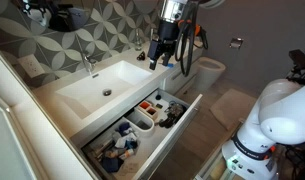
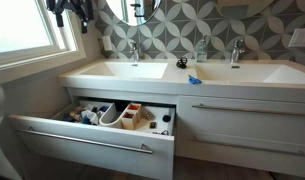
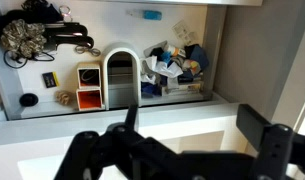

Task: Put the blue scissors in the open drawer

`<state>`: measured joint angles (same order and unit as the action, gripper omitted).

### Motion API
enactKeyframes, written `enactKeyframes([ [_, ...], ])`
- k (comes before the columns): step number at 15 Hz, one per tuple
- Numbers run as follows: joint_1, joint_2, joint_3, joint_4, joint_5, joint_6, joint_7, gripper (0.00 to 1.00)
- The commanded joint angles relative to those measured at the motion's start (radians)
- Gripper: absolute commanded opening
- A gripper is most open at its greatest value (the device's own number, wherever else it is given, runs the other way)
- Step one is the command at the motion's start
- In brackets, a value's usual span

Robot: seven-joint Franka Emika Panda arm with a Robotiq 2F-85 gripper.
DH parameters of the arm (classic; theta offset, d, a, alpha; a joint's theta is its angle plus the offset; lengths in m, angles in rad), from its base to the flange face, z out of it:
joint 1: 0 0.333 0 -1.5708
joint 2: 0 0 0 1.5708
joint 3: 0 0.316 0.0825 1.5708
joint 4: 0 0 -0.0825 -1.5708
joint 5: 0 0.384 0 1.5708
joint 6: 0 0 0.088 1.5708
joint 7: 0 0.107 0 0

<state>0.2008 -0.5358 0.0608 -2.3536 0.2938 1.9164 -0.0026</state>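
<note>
Closest to the wrist camera: the tool point(image 3: 192, 120), spread wide, dark fingers point(image 3: 128, 112) well apart with nothing gripped between. Just past those, a white band of the table point(image 3: 52, 118), then a look straight down into the open drawer point(image 3: 216, 60). Inside, from that angle: a tangle of dark hair accessories point(image 3: 42, 38) at one end, a rounded white divider bin point(image 3: 120, 75) in the middle, a small red-and-orange box point(image 3: 89, 88) just beside the bin, and a heap of blue and white toiletries point(image 3: 177, 62) at the opposite end. Also a small blue item point(image 3: 150, 14) near the far wall, too small to name.

Seen in an exterior view: the tool point(image 1: 159, 60) hanging fingertips-down above the table, high over the basin point(image 1: 97, 90) with the open drawer. Behind it, a toilet point(image 1: 207, 70); at the frame's edge, the white arm point(image 1: 277, 115).

Blue scissors point(image 2: 194, 79) lying flat on the table point(image 2: 172, 75) between the two basins, near the front edge, outside the drawer and not in the tool's grip. Just behind, a small dark object point(image 2: 182, 62), unclear what.

Open drawer standing well out from the vanity in both exterior views point(image 1: 182, 130) point(image 2: 92, 145), below the basin, with a closed drawer point(image 2: 242, 120) alongside.
</note>
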Motion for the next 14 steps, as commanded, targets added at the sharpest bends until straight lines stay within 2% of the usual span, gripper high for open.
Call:
enactKeyframes([
  [1, -0.017, 0.000, 0.013, 0.004, 0.007, -0.005, -0.006, 1.00],
  [7, -0.017, 0.000, 0.013, 0.004, 0.007, -0.005, -0.006, 1.00],
  [8, -0.030, 0.006, 0.014, 0.006, -0.022, 0.007, -0.012, 1.00],
  [11, -0.066, 0.023, -0.020, 0.012, -0.134, -0.003, -0.118, 1.00],
  [14, -0.095, 0.044, -0.079, 0.026, -0.244, 0.004, -0.302, 1.00],
])
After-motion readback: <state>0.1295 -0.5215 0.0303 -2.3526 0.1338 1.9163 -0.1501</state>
